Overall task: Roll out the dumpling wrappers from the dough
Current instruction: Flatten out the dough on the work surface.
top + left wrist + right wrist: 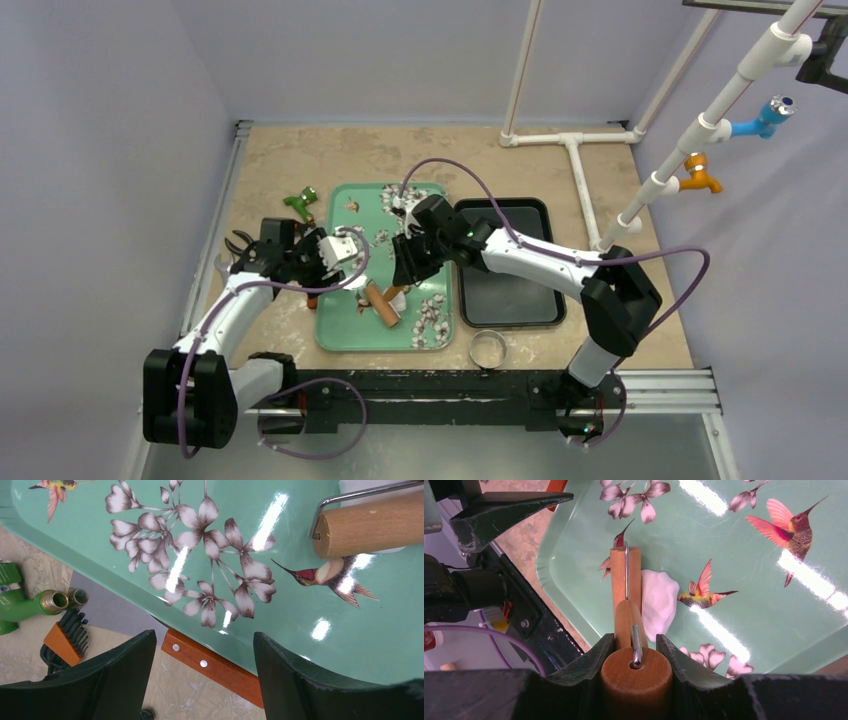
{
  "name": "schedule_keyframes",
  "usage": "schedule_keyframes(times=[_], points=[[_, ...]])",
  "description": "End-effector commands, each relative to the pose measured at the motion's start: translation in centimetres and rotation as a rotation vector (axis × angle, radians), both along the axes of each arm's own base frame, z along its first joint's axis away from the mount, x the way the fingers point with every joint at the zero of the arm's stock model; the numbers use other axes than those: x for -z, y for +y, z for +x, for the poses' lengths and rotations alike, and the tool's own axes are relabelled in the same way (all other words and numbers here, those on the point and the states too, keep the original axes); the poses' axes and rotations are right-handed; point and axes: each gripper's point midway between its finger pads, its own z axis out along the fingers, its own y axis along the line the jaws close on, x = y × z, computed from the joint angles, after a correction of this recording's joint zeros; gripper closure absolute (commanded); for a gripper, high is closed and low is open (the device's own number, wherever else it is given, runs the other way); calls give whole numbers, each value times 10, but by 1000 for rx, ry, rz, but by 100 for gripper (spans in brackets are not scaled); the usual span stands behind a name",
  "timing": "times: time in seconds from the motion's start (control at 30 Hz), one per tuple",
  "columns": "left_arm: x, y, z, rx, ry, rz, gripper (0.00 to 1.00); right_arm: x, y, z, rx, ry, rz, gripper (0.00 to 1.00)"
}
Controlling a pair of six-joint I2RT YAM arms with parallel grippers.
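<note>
A green bird-patterned tray [345, 330] lies mid-table. My right gripper [635, 645] [408, 262] is shut on the round handle of a wooden roller [636, 677]. The roller's drum [625, 575] rests on the tray, its right side against the dough [659, 602], a white, partly flattened piece with an uneven edge. In the left wrist view the drum [372, 525] is at the top right. My left gripper [204, 645] [345, 250] hangs open over the tray's left rim, holding nothing. The dumpling wrapper is the dough being rolled out.
A wooden-handled tool [210, 665] pokes out from under the tray's rim below the left gripper. A green hose fitting [20, 602] and a small brush [67, 637] lie left of the tray. A black tray [505, 300], a metal ring cutter [487, 348] and white pipes [575, 150] are on the right.
</note>
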Motion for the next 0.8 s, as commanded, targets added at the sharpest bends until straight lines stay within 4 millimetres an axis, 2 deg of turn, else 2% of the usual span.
schedule_keyframes(times=[0.0,0.07,0.2,0.3,0.47,0.6,0.77], points=[[2,-5,3,-3,1,-28,28,24,-15,3,-9,-23,-101,100],[1,-4,5,-11,-4,-24,29,0,-10,3,-21,-42,-50,100],[-3,-6,8,-9,-14,-33,28,-38,-19,20,47,-151,-45,100],[-5,-7,10,-6,-17,-41,28,-47,-22,23,44,-162,-61,100],[-3,-5,14,-12,-3,-26,28,-65,-15,26,32,-179,-29,100],[4,0,18,-26,-3,4,28,-66,-19,33,41,-200,-70,100],[10,1,18,-20,-11,13,28,-45,-41,46,89,-228,-208,100]])
